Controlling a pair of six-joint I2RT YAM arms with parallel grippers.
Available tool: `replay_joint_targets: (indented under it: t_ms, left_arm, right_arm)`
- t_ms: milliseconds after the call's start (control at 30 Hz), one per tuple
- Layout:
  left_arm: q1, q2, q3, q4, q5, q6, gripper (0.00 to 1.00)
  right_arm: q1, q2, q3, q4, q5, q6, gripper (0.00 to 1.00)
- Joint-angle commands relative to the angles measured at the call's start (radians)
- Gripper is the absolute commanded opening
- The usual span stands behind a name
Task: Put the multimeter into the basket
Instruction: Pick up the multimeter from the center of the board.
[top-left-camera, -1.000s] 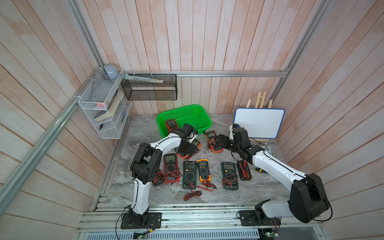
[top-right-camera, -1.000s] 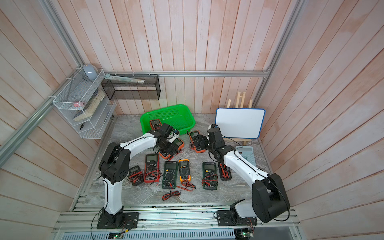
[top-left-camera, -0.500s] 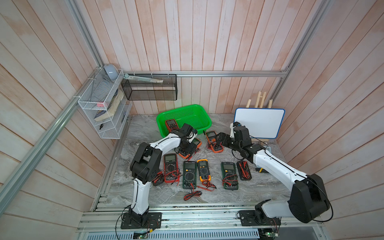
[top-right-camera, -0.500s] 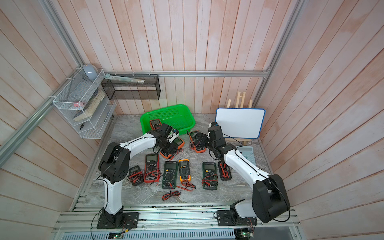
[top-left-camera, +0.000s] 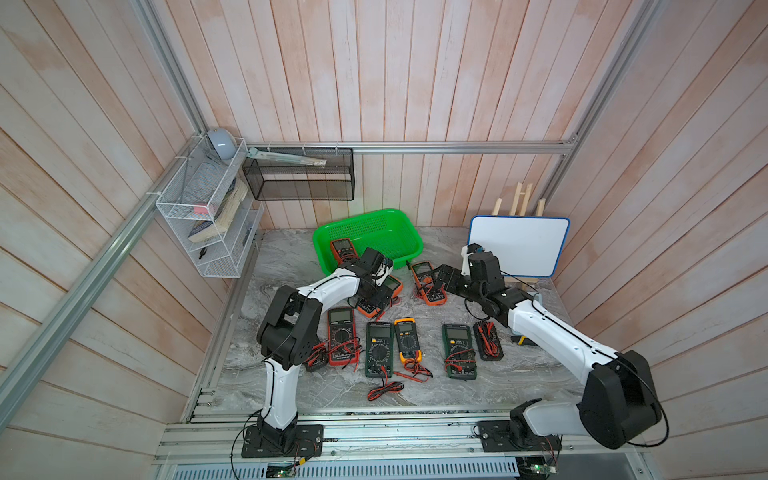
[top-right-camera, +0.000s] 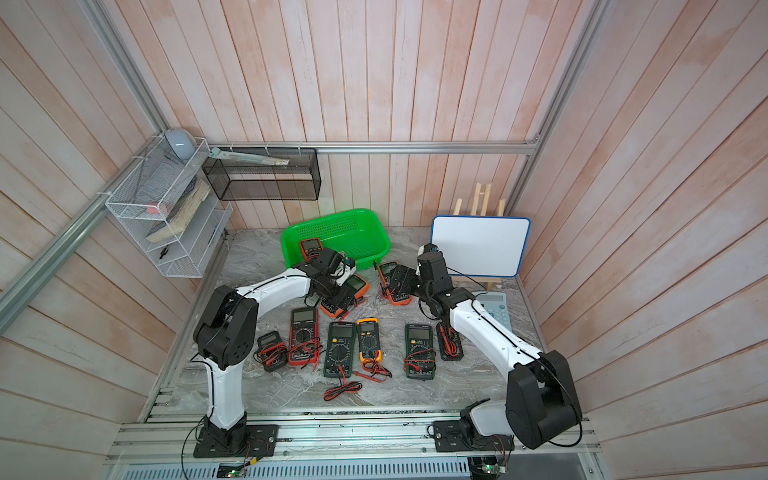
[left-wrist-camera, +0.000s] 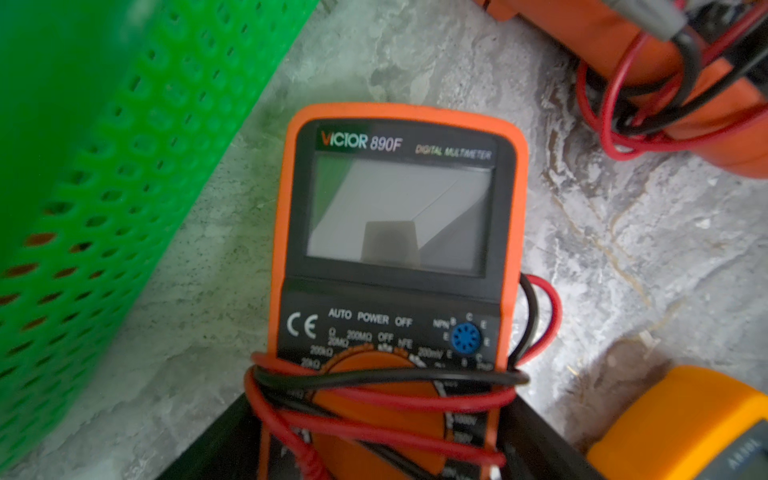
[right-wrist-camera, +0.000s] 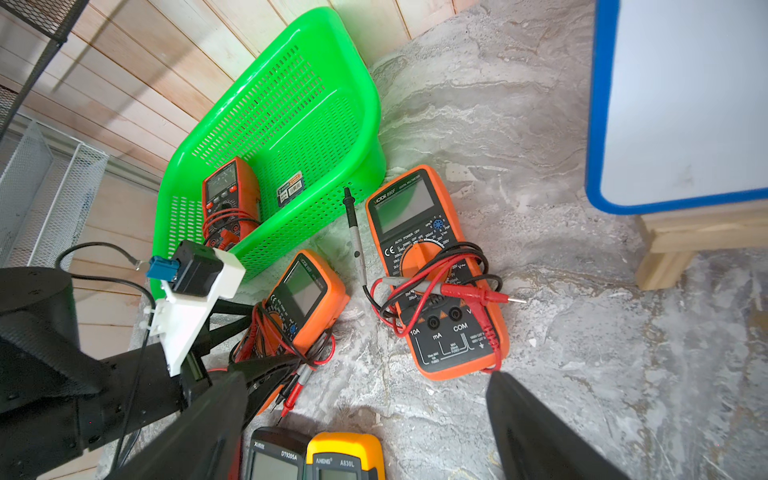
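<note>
The green basket (top-left-camera: 374, 232) (top-right-camera: 345, 232) stands at the back of the table, with a red multimeter (top-left-camera: 343, 249) (right-wrist-camera: 228, 195) lying inside. Just in front of it an orange multimeter (left-wrist-camera: 399, 208) (top-left-camera: 392, 284) (right-wrist-camera: 307, 286) wrapped in red and black leads lies on the marble. My left gripper (left-wrist-camera: 380, 403) (top-left-camera: 376, 299) is shut on its lower half, a black finger against each side. A second orange multimeter (right-wrist-camera: 432, 266) (top-left-camera: 428, 282) lies to the right. My right gripper (right-wrist-camera: 365, 374) (top-left-camera: 442, 276) hovers open over its near end, holding nothing.
Several more multimeters lie in a row nearer the front, among them a red one (top-left-camera: 341, 332), a yellow one (top-left-camera: 407, 338) and a green one (top-left-camera: 457, 349). A whiteboard (top-left-camera: 519, 245) on a wooden easel stands back right. A calculator (top-right-camera: 494, 307) lies under the right arm.
The left gripper's jaws have closed in from wide open onto the sides of the orange multimeter. The right arm has hardly moved and stays open.
</note>
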Motion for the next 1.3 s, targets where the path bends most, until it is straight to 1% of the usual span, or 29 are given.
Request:
replay_joint_targets:
  t_ms: [0,167,333,433,600,700,933,1033,1267]
  left_arm:
    - [-0.003,-0.093,-0.013,0.025,0.039,-0.031,0.0]
    - [-0.004,-0.158,-0.03,0.027,0.064,-0.039,0.0]
    - [-0.003,-0.191,-0.04,0.03,0.054,-0.05,0.0]
    - [-0.006,-0.236,-0.043,0.047,0.08,-0.067,0.0]
    - [-0.004,-0.3,-0.017,0.077,0.098,-0.11,0.0]
    - [0.003,-0.313,0.023,0.105,0.098,-0.158,0.0]
    - [0.046,-0.249,0.176,0.178,0.037,-0.308,0.0]
    - [0.06,-0.189,0.251,0.21,-0.015,-0.365,0.0]
    - [0.075,-0.016,0.414,0.291,-0.097,-0.491,0.0]
  right_arm:
    - [-0.005,0.01,0.034,-0.008,-0.006,-0.012,0.96]
    - [-0.005,0.032,0.049,-0.003,-0.011,-0.012,0.96]
    - [-0.007,0.042,0.058,0.003,-0.017,-0.007,0.96]
    - [-0.006,0.047,0.065,0.003,-0.015,-0.007,0.96]
    - [-0.007,0.064,0.082,0.004,-0.014,-0.012,0.96]
    - [-0.007,0.079,0.098,0.004,-0.018,-0.014,0.96]
    - [-0.007,0.115,0.126,0.013,-0.024,-0.018,0.96]
    - [-0.007,0.131,0.137,0.02,-0.03,-0.02,0.96]
    - [-0.011,0.172,0.17,0.026,-0.038,-0.032,0.96]
